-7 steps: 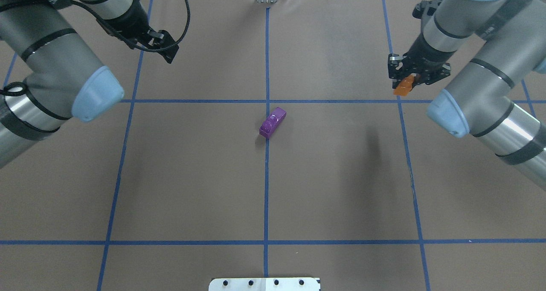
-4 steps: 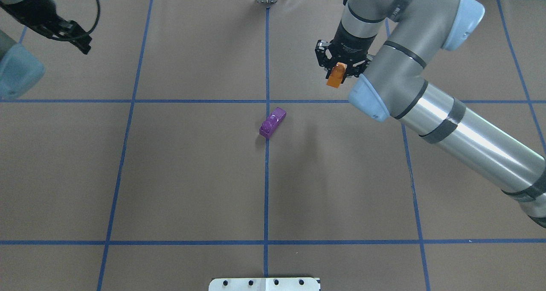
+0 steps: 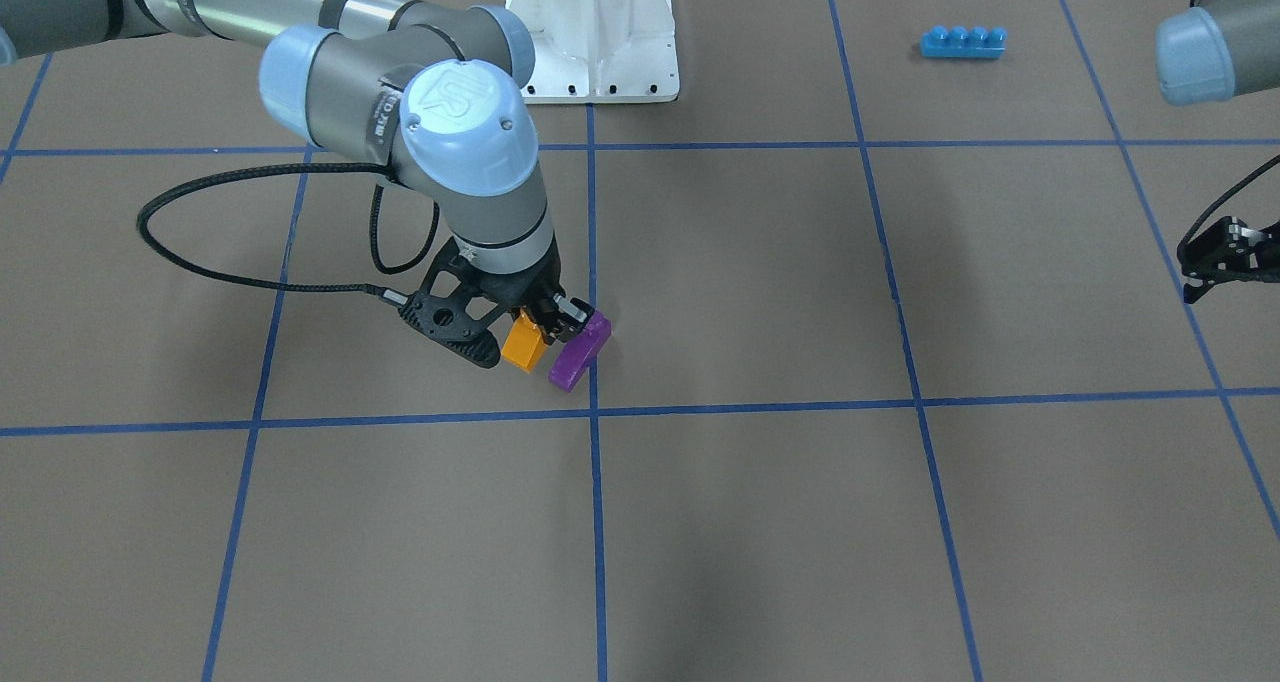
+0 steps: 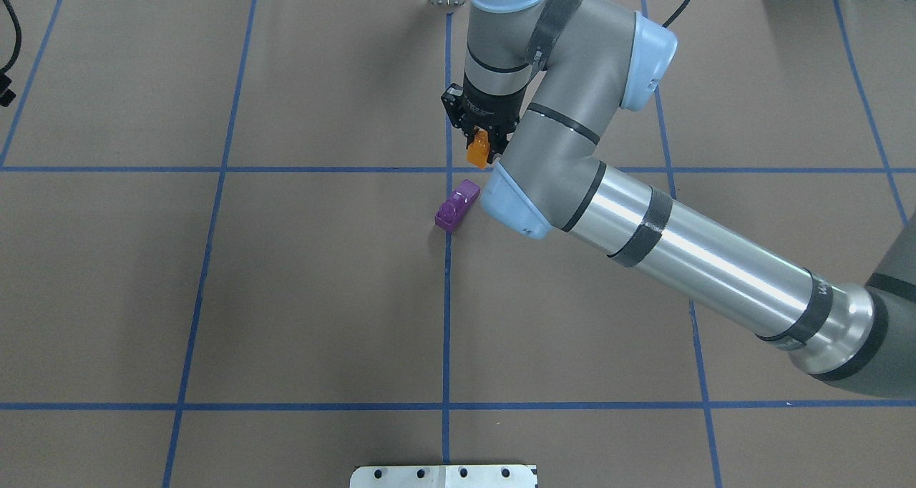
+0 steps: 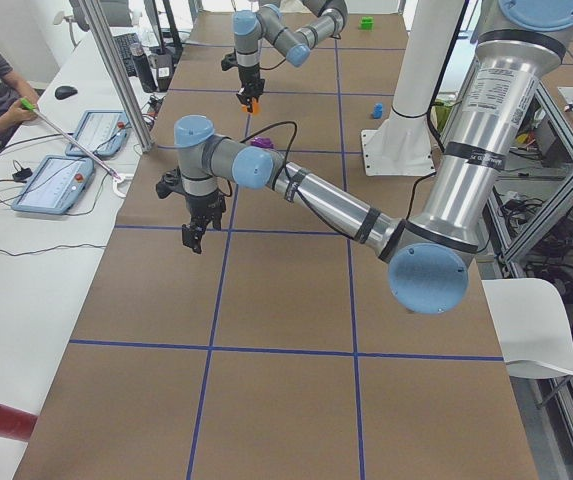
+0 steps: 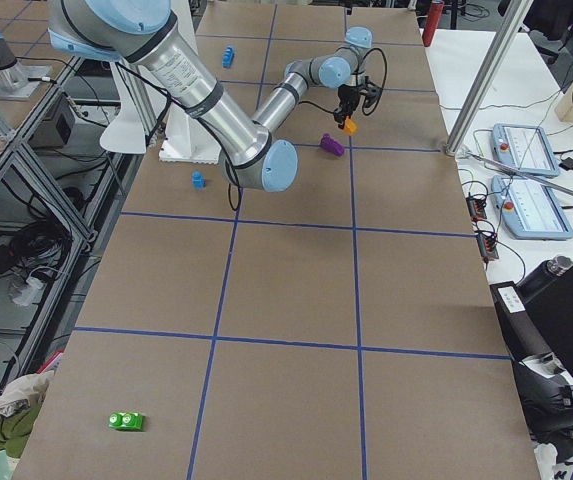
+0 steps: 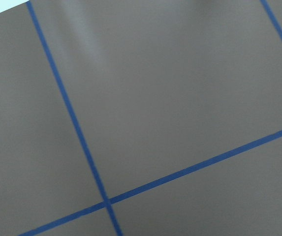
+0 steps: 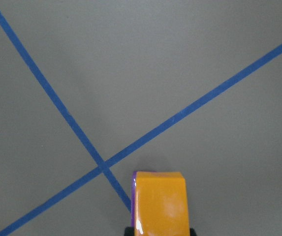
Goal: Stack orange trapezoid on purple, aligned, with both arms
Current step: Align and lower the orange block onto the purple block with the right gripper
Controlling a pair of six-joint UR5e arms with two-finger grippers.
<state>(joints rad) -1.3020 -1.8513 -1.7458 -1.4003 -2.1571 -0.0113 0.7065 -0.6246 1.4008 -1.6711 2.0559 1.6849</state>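
The right gripper (image 4: 481, 144) clamps the orange trapezoid (image 4: 477, 153) between its jaws, off the table, just beside the purple wedge (image 4: 457, 205) on the centre tape line (image 4: 446, 316). The left gripper (image 3: 1215, 257) sits well apart; its jaws stand wide open.

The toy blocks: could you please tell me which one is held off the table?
The orange trapezoid, gripped in the right end effector; the purple block and the blue four-stud brick both lie on the table.

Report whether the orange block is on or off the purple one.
Off. The right gripper holds the orange trapezoid raised near the purple block, whose stud shows uncovered in the overhead view.
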